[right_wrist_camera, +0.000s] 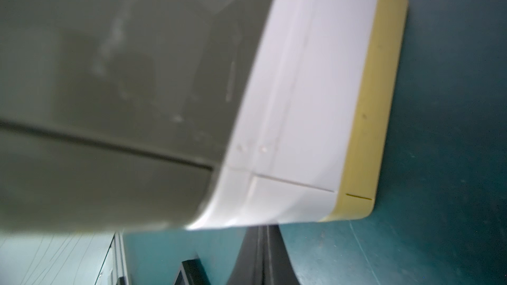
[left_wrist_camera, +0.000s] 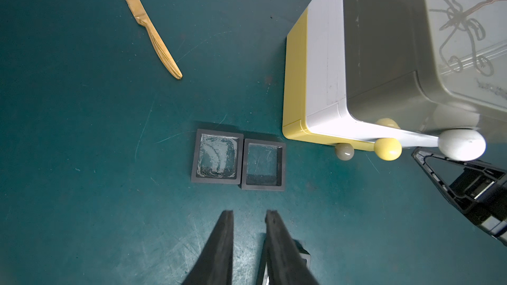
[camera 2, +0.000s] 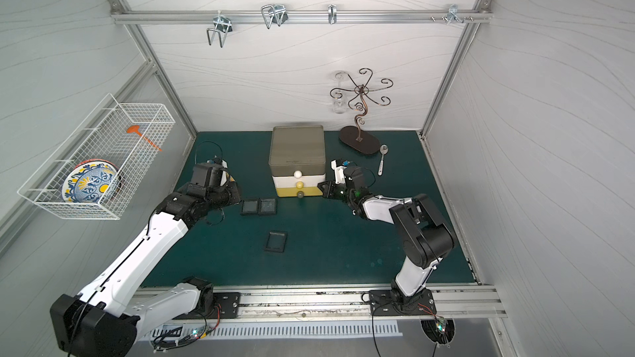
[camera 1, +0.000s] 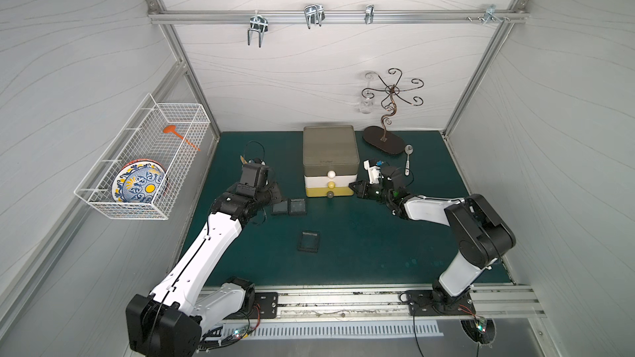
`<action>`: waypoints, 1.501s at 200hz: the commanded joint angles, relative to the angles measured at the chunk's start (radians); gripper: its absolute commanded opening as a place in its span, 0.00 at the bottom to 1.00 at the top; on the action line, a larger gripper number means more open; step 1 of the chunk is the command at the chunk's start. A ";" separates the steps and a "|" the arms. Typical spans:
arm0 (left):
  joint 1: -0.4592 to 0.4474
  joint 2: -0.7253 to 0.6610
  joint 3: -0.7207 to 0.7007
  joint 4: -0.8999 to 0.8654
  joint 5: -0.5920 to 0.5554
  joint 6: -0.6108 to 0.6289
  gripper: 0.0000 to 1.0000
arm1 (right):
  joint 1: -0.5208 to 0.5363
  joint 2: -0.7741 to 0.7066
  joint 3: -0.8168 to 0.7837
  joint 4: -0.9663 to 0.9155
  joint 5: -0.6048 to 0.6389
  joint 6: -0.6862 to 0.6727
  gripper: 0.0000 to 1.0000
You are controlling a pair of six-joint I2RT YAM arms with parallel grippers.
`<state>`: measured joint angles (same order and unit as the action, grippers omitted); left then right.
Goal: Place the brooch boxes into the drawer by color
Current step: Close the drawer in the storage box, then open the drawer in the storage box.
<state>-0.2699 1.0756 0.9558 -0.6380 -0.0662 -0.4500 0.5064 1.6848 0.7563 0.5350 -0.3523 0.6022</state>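
You have drawer chest (camera 1: 329, 152) at back centre of mat (camera 1: 378, 242), three tiers shut: olive-grey top, white middle, yellow bottom, ball knob each. Black box (left_wrist_camera: 217, 160), window scuffed, lies side by side with second black box (left_wrist_camera: 264, 163), near chest's left front corner. Third black box (camera 1: 308, 241) sits alone, nearer front. Your left gripper (left_wrist_camera: 249, 213): narrow gap, nothing held. Your right gripper (camera 1: 353, 187): fingers pressed together, empty, beside chest's right front corner.

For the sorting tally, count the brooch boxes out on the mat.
3. The outer box and inner box lie side by side by the front of the drawer chest. The lone box lies farther from it. Others may hide inside.
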 commanded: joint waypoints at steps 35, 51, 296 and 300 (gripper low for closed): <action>0.005 -0.009 -0.006 0.032 0.011 -0.019 0.25 | 0.021 -0.122 -0.234 0.260 -0.059 0.249 0.45; 0.005 -0.008 -0.019 0.041 0.023 -0.029 0.26 | 0.036 -0.075 -0.288 0.384 -0.059 0.362 0.50; 0.005 -0.085 -0.076 -0.006 0.054 -0.035 0.28 | 0.255 0.482 -0.085 0.851 0.390 0.694 0.52; 0.005 -0.086 -0.076 -0.006 0.054 -0.035 0.28 | 0.257 0.478 -0.086 0.850 0.400 0.694 0.52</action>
<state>-0.2691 1.0008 0.8799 -0.6498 -0.0246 -0.4831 0.7715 2.1391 0.6506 1.3857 -0.0803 1.2739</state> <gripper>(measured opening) 0.283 0.521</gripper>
